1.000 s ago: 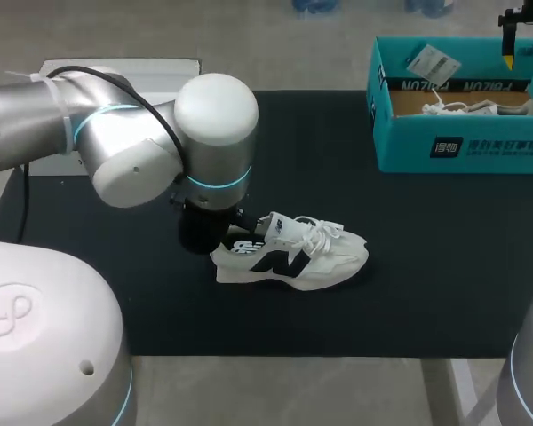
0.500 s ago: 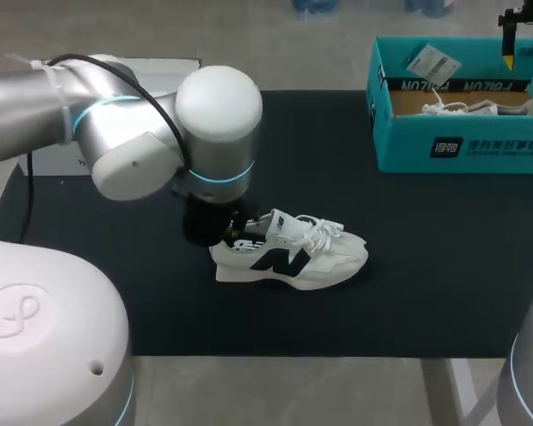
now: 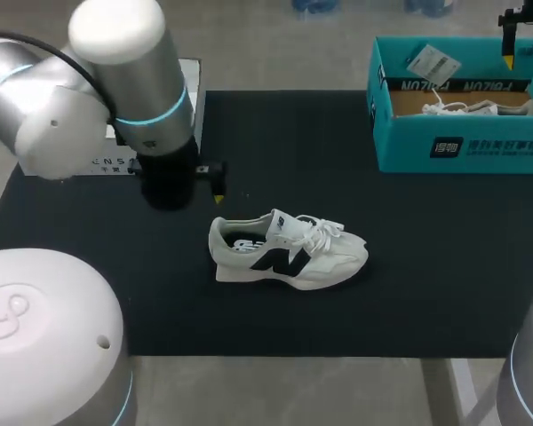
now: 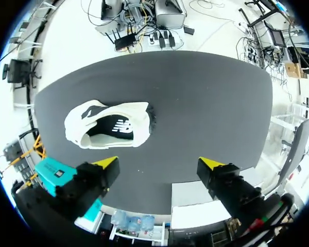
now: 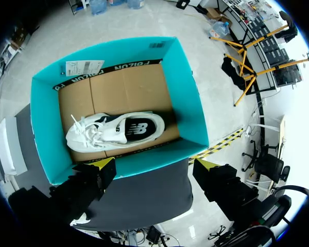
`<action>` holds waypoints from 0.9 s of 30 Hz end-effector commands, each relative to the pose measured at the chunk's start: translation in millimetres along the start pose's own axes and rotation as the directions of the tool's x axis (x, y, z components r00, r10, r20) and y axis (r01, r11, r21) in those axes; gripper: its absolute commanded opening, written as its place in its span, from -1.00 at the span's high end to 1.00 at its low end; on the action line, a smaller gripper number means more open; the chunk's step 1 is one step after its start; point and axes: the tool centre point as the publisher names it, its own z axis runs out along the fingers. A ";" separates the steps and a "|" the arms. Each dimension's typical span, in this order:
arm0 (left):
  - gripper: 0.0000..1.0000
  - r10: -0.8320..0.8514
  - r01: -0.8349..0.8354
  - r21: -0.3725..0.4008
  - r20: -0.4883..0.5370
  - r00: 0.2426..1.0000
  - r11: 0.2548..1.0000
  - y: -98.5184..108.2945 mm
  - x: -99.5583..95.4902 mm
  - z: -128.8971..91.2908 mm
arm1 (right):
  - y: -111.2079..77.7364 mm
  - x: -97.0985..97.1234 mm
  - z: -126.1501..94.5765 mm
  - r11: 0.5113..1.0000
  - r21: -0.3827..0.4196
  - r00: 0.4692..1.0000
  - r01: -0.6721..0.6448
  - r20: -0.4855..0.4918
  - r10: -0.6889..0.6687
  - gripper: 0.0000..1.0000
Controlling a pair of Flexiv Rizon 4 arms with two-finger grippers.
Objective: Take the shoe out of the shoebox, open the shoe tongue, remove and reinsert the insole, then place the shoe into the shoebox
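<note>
One shoe [image 3: 289, 257] lies on the mat [image 3: 426, 266], well inside its edges.

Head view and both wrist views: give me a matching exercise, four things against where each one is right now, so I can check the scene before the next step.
Things:
1. loose shoe
2. second shoe
3. left gripper
4. right gripper

Places and states:
A. open, above the shoebox
B. lying inside the shoebox
C. upright on the black mat
D. open, above the black mat near the loose shoe's heel

Pairs: 1-C, 2-B, 3-D, 4-A.
</note>
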 end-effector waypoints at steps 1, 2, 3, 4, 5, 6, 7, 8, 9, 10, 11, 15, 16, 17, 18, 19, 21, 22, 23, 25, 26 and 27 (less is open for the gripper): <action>-1.00 -0.050 0.054 -0.033 0.119 0.992 0.998 -8.2 31.6 -27.5 | -0.3 -0.3 -0.1 1.000 -0.001 1.000 -0.001 -0.001 0.001 -1.00; -1.00 -0.050 0.054 -0.033 0.119 0.992 0.998 -8.2 31.6 -27.5 | -0.3 -0.3 -0.1 1.000 -0.001 1.000 -0.001 -0.001 0.001 -1.00; -1.00 -0.050 0.054 -0.033 0.119 0.992 0.998 -8.2 31.6 -27.5 | -0.3 -0.3 -0.1 1.000 -0.001 1.000 -0.001 -0.001 0.001 -1.00; -1.00 -0.050 0.054 -0.033 0.119 0.992 0.998 -8.2 31.6 -27.5 | -0.3 -0.3 -0.1 1.000 -0.001 1.000 -0.001 -0.001 0.001 -1.00; -1.00 -0.050 0.054 -0.033 0.119 0.992 0.998 -8.2 31.6 -27.5 | -0.3 -0.3 -0.1 1.000 -0.001 1.000 -0.001 -0.001 0.001 -1.00; -1.00 -0.050 0.054 -0.033 0.119 0.992 0.998 -8.2 31.6 -27.5 | -0.3 -0.3 -0.1 1.000 -0.001 1.000 -0.001 -0.001 0.001 -1.00; -1.00 -0.050 0.054 -0.033 0.119 0.992 0.998 -8.2 31.6 -27.5 | -0.3 -0.3 -0.1 1.000 -0.001 1.000 -0.001 -0.001 0.001 -1.00; -1.00 -0.050 0.054 -0.033 0.119 0.992 0.998 -8.2 31.6 -27.5 | -0.3 -0.3 -0.1 1.000 -0.001 1.000 -0.001 -0.001 0.001 -1.00; -1.00 -0.050 0.054 -0.033 0.119 0.992 0.998 -8.2 31.6 -27.5 | -0.3 -0.3 -0.1 1.000 -0.001 1.000 -0.001 -0.001 0.001 -1.00; -1.00 -0.050 0.054 -0.033 0.119 0.992 0.998 -8.2 31.6 -27.5 | -0.3 -0.3 -0.1 1.000 -0.001 1.000 -0.001 -0.001 0.001 -1.00; -1.00 -0.050 0.054 -0.033 0.119 0.992 0.998 -8.2 31.6 -27.5 | -0.3 -0.3 -0.1 1.000 -0.001 1.000 -0.001 -0.001 0.001 -1.00; -1.00 -0.050 0.054 -0.033 0.119 0.992 0.998 -8.2 31.6 -27.5 | -0.3 -0.3 -0.1 1.000 -0.001 1.000 -0.001 -0.001 0.001 -1.00; -1.00 -0.050 0.054 -0.033 0.119 0.992 0.998 -8.2 31.6 -27.5 | -0.3 -0.3 -0.1 1.000 -0.001 1.000 -0.001 -0.001 0.001 -1.00; -1.00 -0.050 0.054 -0.033 0.119 0.992 0.998 -8.2 31.6 -27.5 | -0.3 -0.3 -0.1 1.000 -0.001 1.000 -0.001 -0.001 0.001 -1.00; -1.00 -0.050 0.054 -0.033 0.119 0.992 0.998 -8.2 31.6 -27.5 | -0.3 -0.3 -0.1 1.000 -0.001 1.000 -0.001 -0.001 0.001 -1.00; -1.00 -0.050 0.054 -0.033 0.119 0.992 0.998 -8.2 31.6 -27.5 | -0.3 -0.3 -0.1 1.000 -0.001 1.000 -0.001 -0.001 0.001 -1.00; -1.00 -0.214 0.165 0.214 0.228 0.950 0.963 2.6 50.0 -34.9 | -0.3 -0.3 -0.1 1.000 -0.001 1.000 -0.001 -0.001 0.001 -1.00; -1.00 -0.257 0.179 0.299 0.245 0.935 0.937 5.3 59.0 -35.7 | -0.3 -0.3 -0.1 1.000 -0.001 1.000 -0.001 -0.001 0.001 -1.00; -1.00 -0.337 0.245 0.336 0.248 0.908 0.909 6.9 69.2 -34.0 | -0.3 -0.3 -0.1 1.000 -0.001 1.000 -0.001 -0.001 0.001 -1.00; -1.00 -0.433 0.260 0.500 0.266 0.862 0.826 5.0 88.8 -32.6 | -0.3 -0.3 -0.1 1.000 -0.001 1.000 -0.001 -0.001 0.001 -1.00; -1.00 -0.544 0.305 0.584 0.289 0.788 0.752 2.1 103.8 -34.2 | -0.3 -0.3 -0.1 1.000 -0.001 1.000 -0.001 -0.001 0.001 -1.00; -1.00 -0.566 0.266 0.641 0.321 0.759 0.720 -0.6 111.1 -35.8 | -0.3 -0.3 -0.1 1.000 -0.001 1.000 -0.001 -0.001 0.001 -1.00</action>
